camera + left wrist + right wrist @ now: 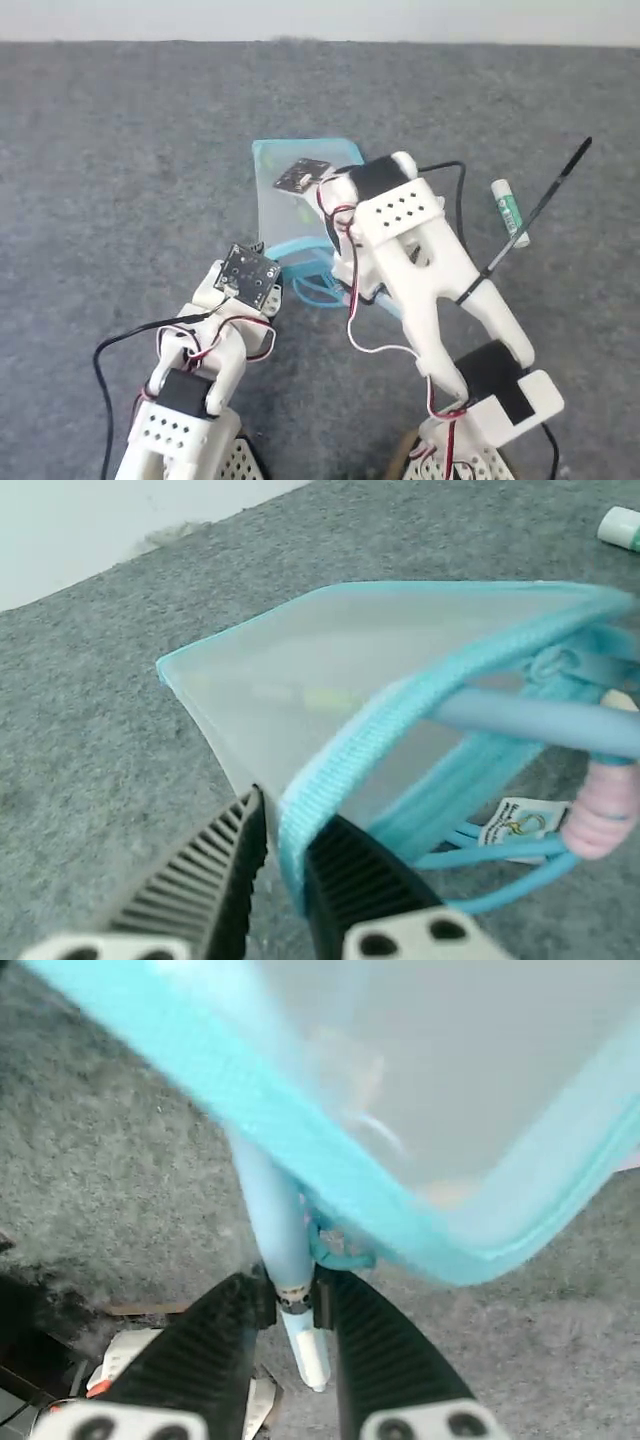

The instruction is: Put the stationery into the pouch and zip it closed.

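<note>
While the left hand [285, 825] clamps the pouch [300, 680] by its rim, the right hand [295, 1295] grasps a pen [270, 1220] at its mouth, with a glue stick [508, 210] well apart.

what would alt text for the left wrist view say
The left gripper clamps its jaws on the blue zip edge of a translucent pouch. A pale blue pen pokes into the pouch's open mouth, above grey carpet.
</note>
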Tool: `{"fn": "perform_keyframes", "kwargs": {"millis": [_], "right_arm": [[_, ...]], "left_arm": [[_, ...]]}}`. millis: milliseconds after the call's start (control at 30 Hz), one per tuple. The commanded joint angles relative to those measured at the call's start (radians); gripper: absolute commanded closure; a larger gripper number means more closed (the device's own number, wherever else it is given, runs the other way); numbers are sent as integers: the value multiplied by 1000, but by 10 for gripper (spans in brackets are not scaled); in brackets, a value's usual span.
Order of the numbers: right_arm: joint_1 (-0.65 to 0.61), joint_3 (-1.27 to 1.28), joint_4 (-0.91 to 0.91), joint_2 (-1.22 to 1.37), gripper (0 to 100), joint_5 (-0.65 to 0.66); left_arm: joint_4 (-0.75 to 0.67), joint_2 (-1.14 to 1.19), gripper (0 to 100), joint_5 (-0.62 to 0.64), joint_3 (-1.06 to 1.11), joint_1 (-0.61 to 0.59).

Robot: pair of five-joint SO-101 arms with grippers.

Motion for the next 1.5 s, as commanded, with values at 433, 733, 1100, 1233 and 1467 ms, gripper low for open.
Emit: {"fn": "perform_keyframes", "kwargs": {"millis": [433, 733, 1100, 1233, 1467], "right_arm": [[102, 25, 39, 21, 992, 106], [71, -206, 38, 159, 991, -25], [-16, -525, 30, 255, 990, -132], [-91, -526, -2, 246, 989, -183], [-130, -528, -90, 237, 908, -196]], "left_arm": [[12, 18, 990, -6, -2, 34], [15, 20, 990, -6, 5, 35], [14, 18, 990, -9, 8, 34], [14, 12, 990, -6, 7, 34], [14, 11, 990, -6, -5, 0]]}}
